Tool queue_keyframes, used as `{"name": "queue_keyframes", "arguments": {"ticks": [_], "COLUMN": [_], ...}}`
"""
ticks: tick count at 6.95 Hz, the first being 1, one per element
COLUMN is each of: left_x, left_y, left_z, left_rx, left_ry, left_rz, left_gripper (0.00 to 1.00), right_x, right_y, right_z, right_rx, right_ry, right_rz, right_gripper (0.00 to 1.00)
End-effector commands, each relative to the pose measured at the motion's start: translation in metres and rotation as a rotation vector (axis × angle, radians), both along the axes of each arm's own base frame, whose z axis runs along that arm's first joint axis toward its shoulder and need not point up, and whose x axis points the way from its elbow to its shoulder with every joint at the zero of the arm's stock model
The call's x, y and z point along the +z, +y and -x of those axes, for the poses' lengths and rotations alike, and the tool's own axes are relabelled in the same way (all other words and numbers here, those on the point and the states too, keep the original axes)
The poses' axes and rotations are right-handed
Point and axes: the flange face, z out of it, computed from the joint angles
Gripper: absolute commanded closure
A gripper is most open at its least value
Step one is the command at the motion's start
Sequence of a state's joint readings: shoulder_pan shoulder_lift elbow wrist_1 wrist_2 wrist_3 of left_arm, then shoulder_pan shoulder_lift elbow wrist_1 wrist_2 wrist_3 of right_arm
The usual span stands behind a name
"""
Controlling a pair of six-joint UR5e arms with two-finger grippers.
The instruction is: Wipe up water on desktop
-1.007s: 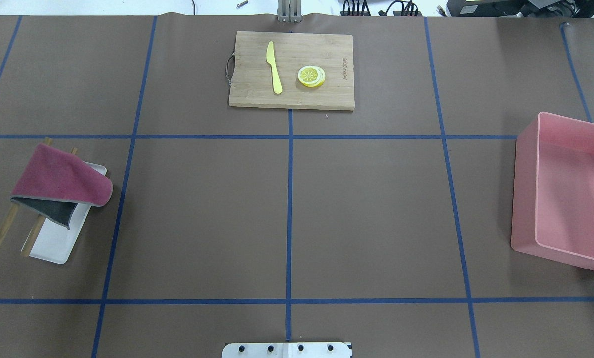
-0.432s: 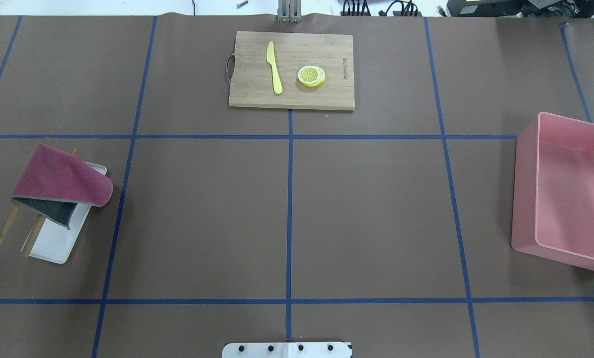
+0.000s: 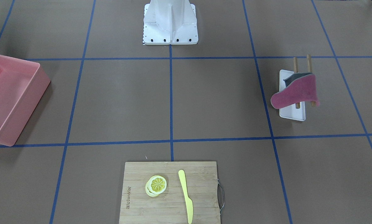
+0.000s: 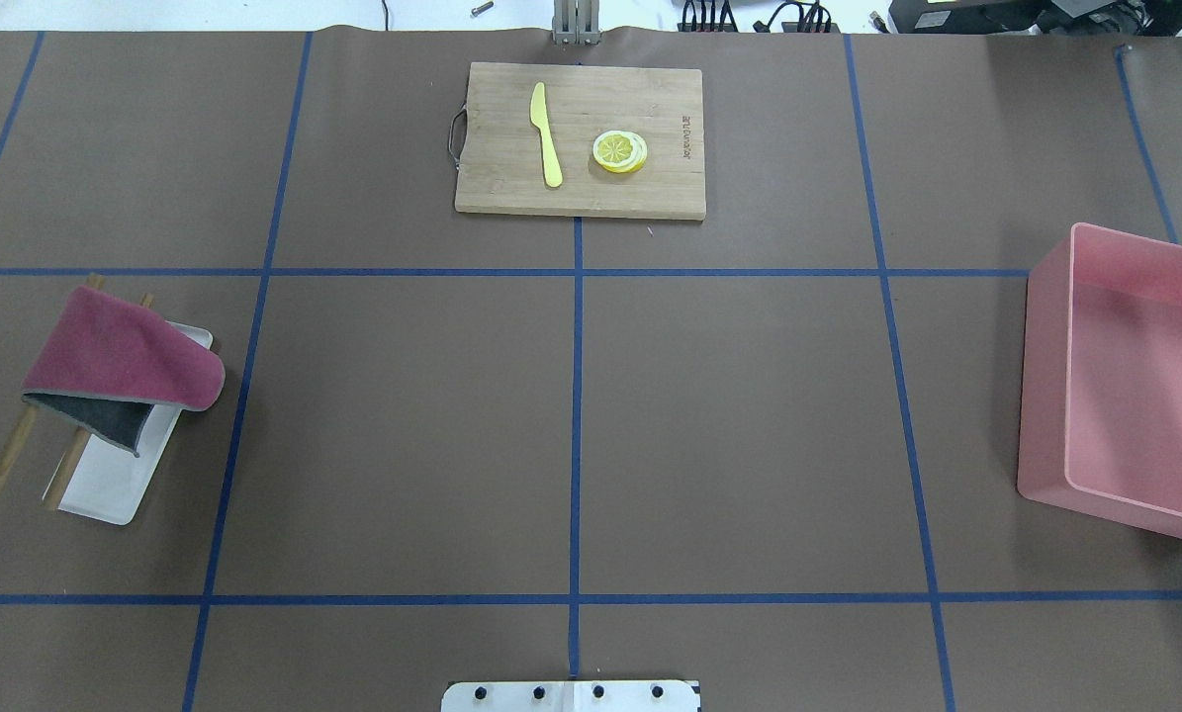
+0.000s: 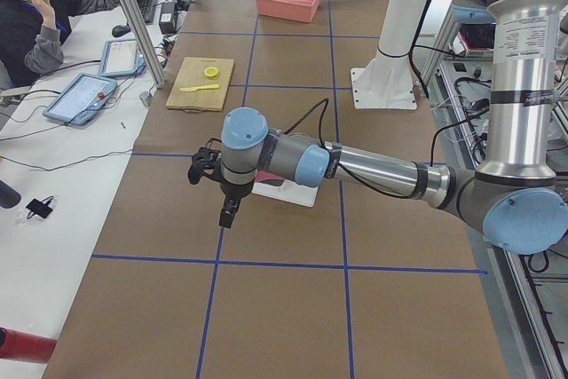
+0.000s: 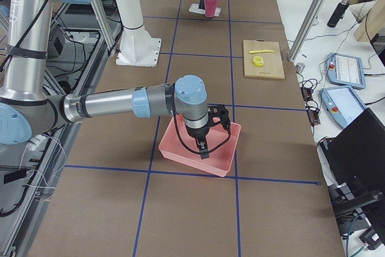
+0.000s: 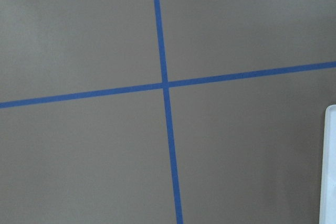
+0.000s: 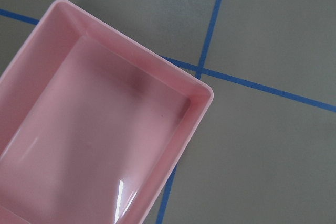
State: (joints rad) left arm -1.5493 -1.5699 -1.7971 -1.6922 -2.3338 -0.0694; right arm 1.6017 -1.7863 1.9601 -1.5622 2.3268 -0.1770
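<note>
1. The desktop (image 4: 403, 425) lay under everything, matte brown and divided into large rectangles by blue tape lines (image 4: 576, 415).
2. At its left end a red cloth (image 4: 121, 351) with a grey underside was draped over two wooden rods (image 4: 5, 463), and a white tray (image 4: 106, 489) lay partly beneath it.
3. The left gripper (image 5: 229, 212) hung above the desktop near that tray, fingers pointing down. It showed only in the side view, so I could not tell whether its claw was wide or narrow. Its wrist camera looked down on a tape crossing, with the tray's edge at the side.
4. In the middle, at the far edge, sat a bamboo cutting board (image 4: 511, 188). On it lay a yellow knife (image 4: 545, 133) and, apart from it to the right, a small stack of lemon slices (image 4: 619, 151).
5. At the near edge in the middle sat the white base plate (image 4: 571, 695).
6. At the right end stood a pink bin (image 4: 1044, 396). The right gripper (image 6: 203, 148) hung over it, fingers down. It too showed only from the side, so I could not tell how its claw stood.
</note>
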Motion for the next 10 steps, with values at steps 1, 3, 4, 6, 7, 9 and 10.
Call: {"name": "queue_keyframes", "arguments": {"ticks": [1,3,4,6,7,9,10], "left_x": [-0.019,-0.032,-0.042,-0.045,-0.042,-0.043,-0.041], "left_y": [-0.014,-0.004,0.002,0.014,0.016,0.022,0.024], "left_z": [-0.004,-0.081,-0.135,-0.192,-0.198,-0.218,-0.223], "left_rx": [0.015,0.17,0.154,0.133,0.148,0.18,0.19], "left_ry": [0.034,0.085,0.144,0.24,0.243,0.258,0.256], "left_rz": [-0.045,-0.222,-0.133,-0.079,-0.081,-0.074,-0.071], "left_gripper": [0.01,0.01,0.01,0.02,0.26,0.44,0.44], "right_x": [0.006,-0.021,-0.031,-0.057,-0.059,-0.059,-0.059], "right_y": [0.005,0.002,-0.003,-0.009,-0.009,-0.009,-0.009], "right_z": [0.002,0.021,0.047,0.103,0.107,0.107,0.107], "right_rx": [0.003,0.124,0.163,0.235,0.235,0.236,0.236], "right_ry": [-0.027,-0.159,-0.178,-0.112,-0.109,-0.107,-0.108], "right_rz": [-0.076,0.02,0.07,0.112,0.112,0.112,0.11], "right_gripper": [0.0,0.0,0.0,0.0,0.0,0.0,0.0]}}
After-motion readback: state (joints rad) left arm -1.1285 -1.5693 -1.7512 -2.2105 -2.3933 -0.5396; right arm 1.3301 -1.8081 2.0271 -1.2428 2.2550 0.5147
